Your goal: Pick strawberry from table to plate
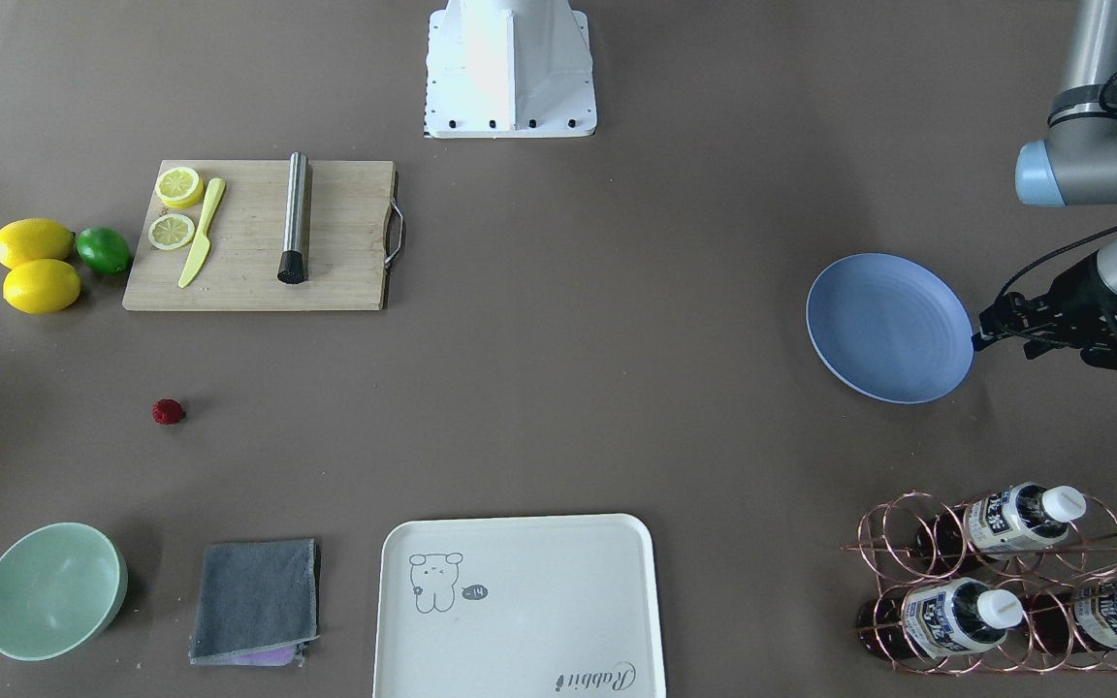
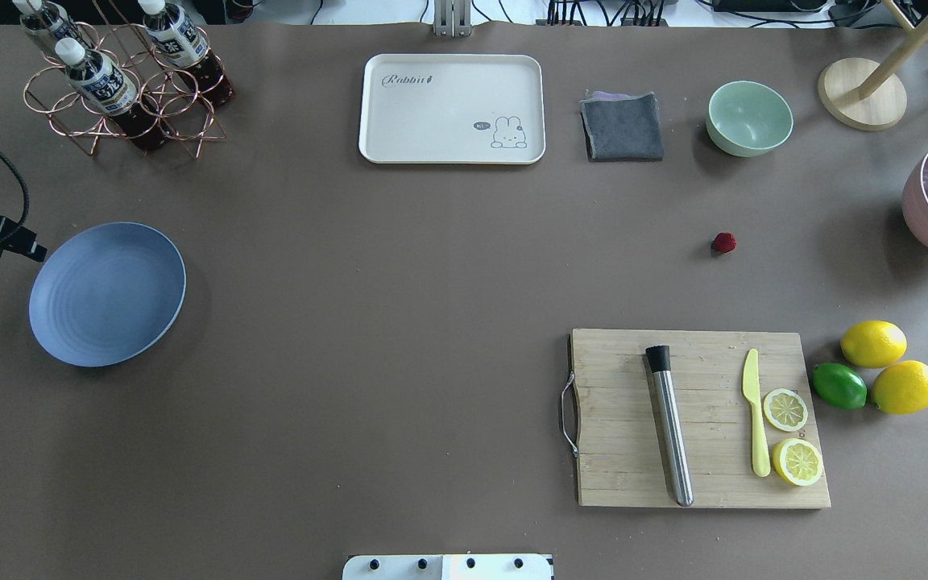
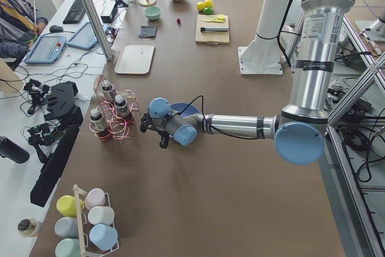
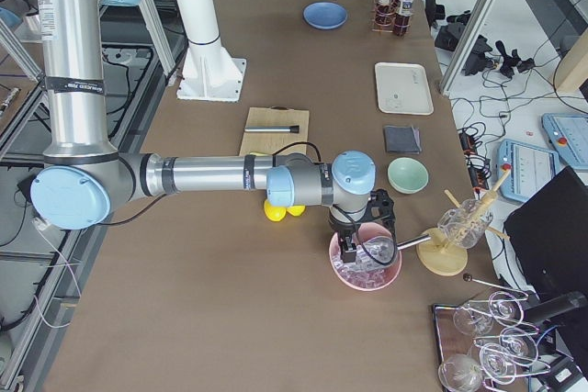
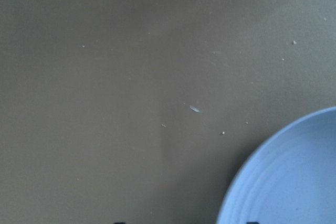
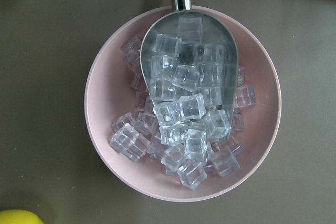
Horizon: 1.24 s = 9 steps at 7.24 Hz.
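1. left gripper (image 2: 35,252): sits just beside the plate's left rim. The wrist view shows only two dark tips at the frame edge, set apart with nothing between them, so I read it as spread and empty.
2. plate (image 2: 107,294): bare, at the left side of the table (image 2: 399,322). The bottle rack (image 2: 122,89) stands behind it. Its right side faces open table, so coming in from there looks free.
3. middle: wide bare surface. The tray (image 2: 432,121) sits at the far edge, well out of any carry line.
4. strawberry (image 2: 724,242): lies alone on the table's right half, between the green bowl (image 2: 749,118) and the cutting board (image 2: 617,419), touching neither. It is well apart from the plate.
5. pick, my read: come straight down, centre the jaws on it and close gently. It is small and round, so an off-centre grip likely rolls it away. There is room on all sides.
6. right gripper (image 4: 363,243): hangs over the pink bowl (image 6: 105,93) of ice cubes (image 6: 184,129) and the scoop (image 6: 189,66) at the right end. It is spread wide. It is the nearer arm, but I'd lift it clear of the rim and scoop handle first.
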{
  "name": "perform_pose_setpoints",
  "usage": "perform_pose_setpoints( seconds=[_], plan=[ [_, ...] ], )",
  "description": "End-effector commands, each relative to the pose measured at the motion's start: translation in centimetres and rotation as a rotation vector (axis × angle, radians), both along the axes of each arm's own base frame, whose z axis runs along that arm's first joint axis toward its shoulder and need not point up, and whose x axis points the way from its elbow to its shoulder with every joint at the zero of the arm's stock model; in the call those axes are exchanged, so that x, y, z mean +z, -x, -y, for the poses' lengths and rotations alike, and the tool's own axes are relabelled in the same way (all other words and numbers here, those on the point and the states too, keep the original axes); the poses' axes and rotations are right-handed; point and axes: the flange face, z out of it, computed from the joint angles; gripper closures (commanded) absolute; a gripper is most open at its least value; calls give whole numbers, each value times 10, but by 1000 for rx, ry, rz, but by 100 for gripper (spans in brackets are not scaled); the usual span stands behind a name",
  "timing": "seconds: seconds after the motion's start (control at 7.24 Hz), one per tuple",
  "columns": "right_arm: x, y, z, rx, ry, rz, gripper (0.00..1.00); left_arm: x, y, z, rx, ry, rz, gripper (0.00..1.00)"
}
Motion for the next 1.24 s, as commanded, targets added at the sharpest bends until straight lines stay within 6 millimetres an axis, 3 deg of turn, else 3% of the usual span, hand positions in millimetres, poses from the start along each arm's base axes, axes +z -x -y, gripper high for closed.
perform_pose_setpoints(
  seconds=[0.0,0.55,0.83,1.11],
  plan=[
    [2,0,-1,0,4,-3,0,2,-6,-13,-17,7,-28,35],
    [5,0,-4,0,9,-1,0,3,-28,-21,20,11,-24,36],
    [5,0,-5,0,9,-1,0,6,-28,-22,23,13,-21,45],
    [-1,0,-10,1,1,-1,0,12,-28,-26,25,23,-14,60]
  ],
)
